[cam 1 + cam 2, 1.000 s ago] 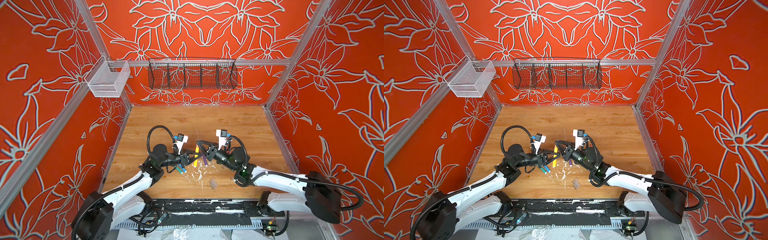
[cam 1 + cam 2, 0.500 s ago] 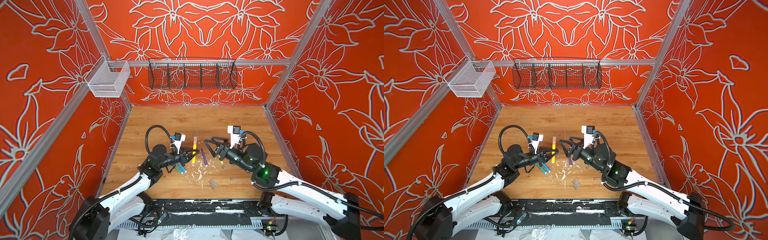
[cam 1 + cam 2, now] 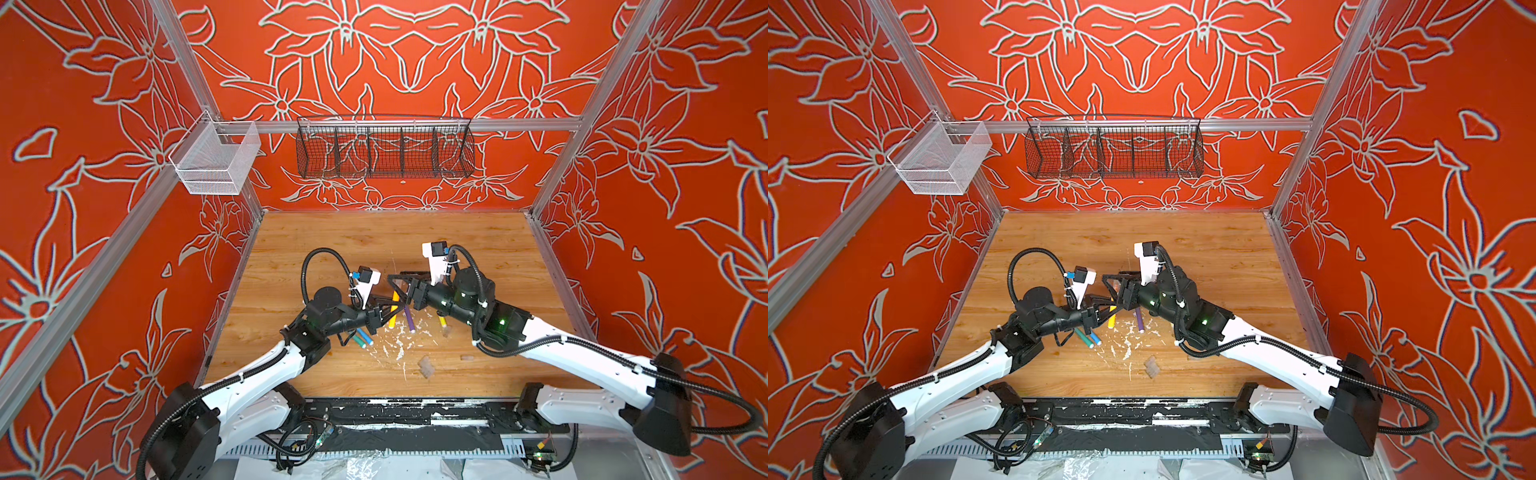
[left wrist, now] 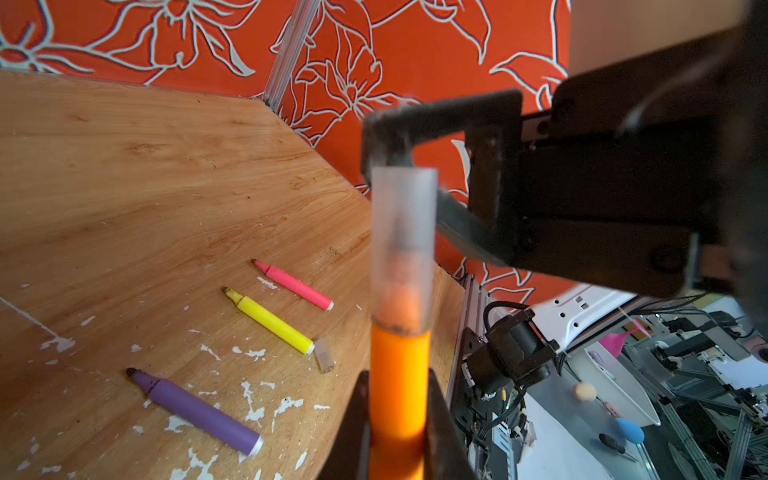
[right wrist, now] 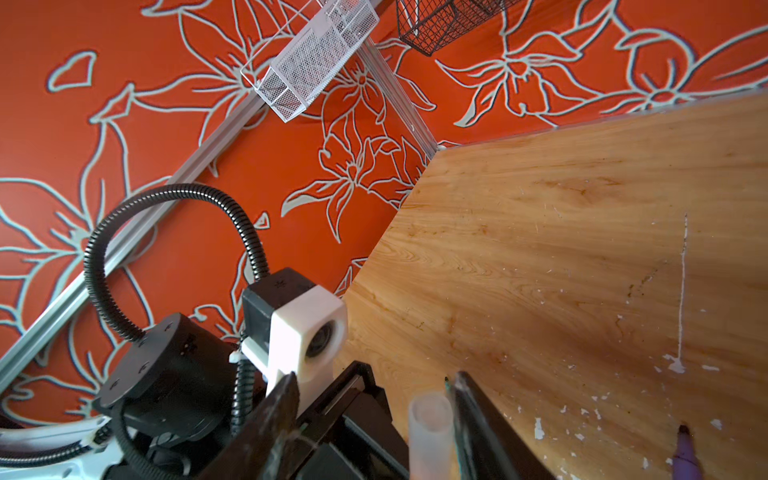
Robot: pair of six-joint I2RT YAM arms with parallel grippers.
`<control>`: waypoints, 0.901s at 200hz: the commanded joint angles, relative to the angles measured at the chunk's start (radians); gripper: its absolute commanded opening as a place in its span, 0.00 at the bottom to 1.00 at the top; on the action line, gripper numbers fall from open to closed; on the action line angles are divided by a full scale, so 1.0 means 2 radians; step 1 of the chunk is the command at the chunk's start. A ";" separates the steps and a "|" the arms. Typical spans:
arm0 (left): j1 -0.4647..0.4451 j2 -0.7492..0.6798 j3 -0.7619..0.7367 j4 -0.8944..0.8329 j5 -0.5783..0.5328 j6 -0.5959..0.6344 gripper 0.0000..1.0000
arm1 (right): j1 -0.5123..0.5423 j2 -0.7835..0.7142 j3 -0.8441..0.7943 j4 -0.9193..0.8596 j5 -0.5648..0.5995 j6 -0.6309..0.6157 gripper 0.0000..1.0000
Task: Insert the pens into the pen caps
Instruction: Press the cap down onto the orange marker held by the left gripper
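Orange pen (image 4: 399, 357), capped, sits clamped in left gripper (image 4: 397, 384); right gripper (image 5: 374, 376) faces it, jaws apart.

Lab robot cell, aluminium-framed walls (image 3: 681, 104)

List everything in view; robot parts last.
orange pen: 1, orange, in left gripper, tip capped
green pen, blue pen: 1 each, side by side on table
purple pen: 1, purple, mid-table
yellow pen, pink pen: 1 each, on table near right arm
pen caps: at least 3, clear; one on orange pen, one by yellow pen, one near front
mesh basket: 1, white, left wall
wire basket: 1, black, back wall
left gripper: black, fingers shut on orange pen
right gripper: black, fingers open beside capped tip
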 commanded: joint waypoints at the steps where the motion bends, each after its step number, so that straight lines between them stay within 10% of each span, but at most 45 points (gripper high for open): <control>1: -0.005 0.002 0.014 0.000 -0.001 0.014 0.00 | -0.006 0.006 0.021 0.001 -0.015 0.001 0.56; 180: -0.010 0.002 0.016 -0.006 -0.006 0.026 0.00 | -0.017 0.059 0.029 -0.033 -0.008 0.054 0.05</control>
